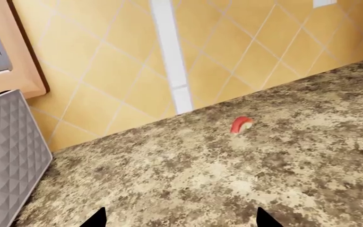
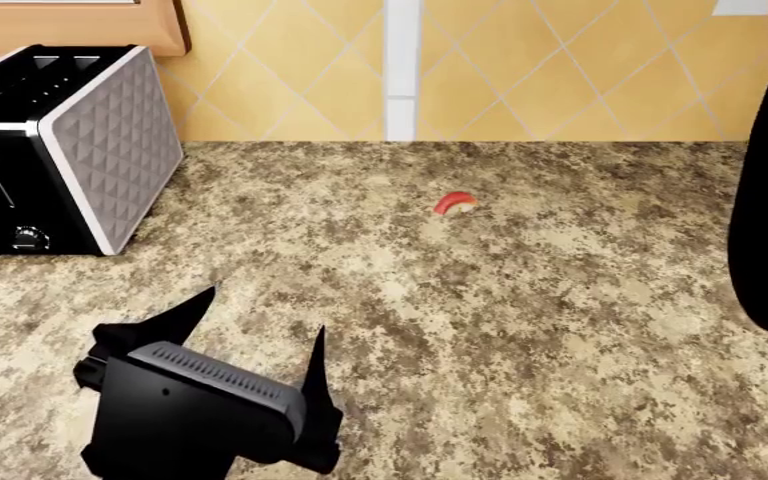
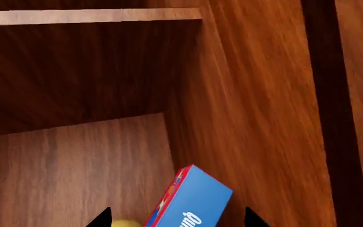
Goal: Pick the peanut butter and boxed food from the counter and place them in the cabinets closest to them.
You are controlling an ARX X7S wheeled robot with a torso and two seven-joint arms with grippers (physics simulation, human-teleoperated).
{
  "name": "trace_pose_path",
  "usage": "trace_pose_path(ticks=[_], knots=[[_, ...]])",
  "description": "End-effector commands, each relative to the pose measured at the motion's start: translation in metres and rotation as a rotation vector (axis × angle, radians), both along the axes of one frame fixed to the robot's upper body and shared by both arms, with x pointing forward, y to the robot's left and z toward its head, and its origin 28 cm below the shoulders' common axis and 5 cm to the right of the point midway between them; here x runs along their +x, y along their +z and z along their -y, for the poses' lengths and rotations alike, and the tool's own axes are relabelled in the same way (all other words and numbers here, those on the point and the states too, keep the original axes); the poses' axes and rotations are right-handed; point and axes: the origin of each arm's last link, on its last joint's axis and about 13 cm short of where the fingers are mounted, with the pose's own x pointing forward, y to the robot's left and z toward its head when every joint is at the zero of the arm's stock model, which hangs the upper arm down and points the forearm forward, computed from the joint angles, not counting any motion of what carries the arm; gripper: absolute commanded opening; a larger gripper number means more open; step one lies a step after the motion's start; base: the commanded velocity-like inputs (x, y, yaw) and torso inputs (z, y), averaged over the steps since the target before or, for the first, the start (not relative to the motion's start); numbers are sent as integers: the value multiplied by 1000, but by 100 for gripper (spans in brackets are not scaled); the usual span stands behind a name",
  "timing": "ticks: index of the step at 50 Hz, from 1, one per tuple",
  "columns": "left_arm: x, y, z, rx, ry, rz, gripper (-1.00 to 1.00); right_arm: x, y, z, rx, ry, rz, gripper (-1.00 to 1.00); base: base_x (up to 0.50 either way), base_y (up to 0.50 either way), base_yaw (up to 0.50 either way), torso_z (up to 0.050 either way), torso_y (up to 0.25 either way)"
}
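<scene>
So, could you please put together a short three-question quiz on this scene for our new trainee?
1. True or false: the boxed food is inside a wooden cabinet.
2. What stands on the counter nearest the left gripper? A) kettle B) toaster C) bowl
3. Fill in: the small red-and-white piece lies on the counter near the tiled ____.

Key: 1 true; 2 B; 3 wall.

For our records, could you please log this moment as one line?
left gripper: open, empty | right gripper: open, empty, boxed food beyond fingers, inside cabinet | peanut butter: unseen
</scene>
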Motion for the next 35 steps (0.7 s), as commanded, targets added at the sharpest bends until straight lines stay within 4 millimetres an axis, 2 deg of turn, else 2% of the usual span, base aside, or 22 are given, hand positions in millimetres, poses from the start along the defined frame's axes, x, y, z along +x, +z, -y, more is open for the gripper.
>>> trace_pose_path(ticks=[1, 9, 25, 35], knots=[[-4, 1, 1, -3, -6, 6, 100, -48, 8, 16, -12, -227, 120, 100, 0, 0, 0, 0, 11], [-7, 4, 1, -2, -8, 13, 100, -74, -8, 13, -8, -144, 116, 100, 0, 0, 0, 0, 3], [-10, 8, 1, 8, 1, 40, 100, -119, -87, 12, -65, 40, 38, 100, 0, 0, 0, 0, 0], [-9, 9, 1, 7, -3, 55, 100, -144, -127, 14, -111, 87, 27, 100, 0, 0, 0, 0, 0]])
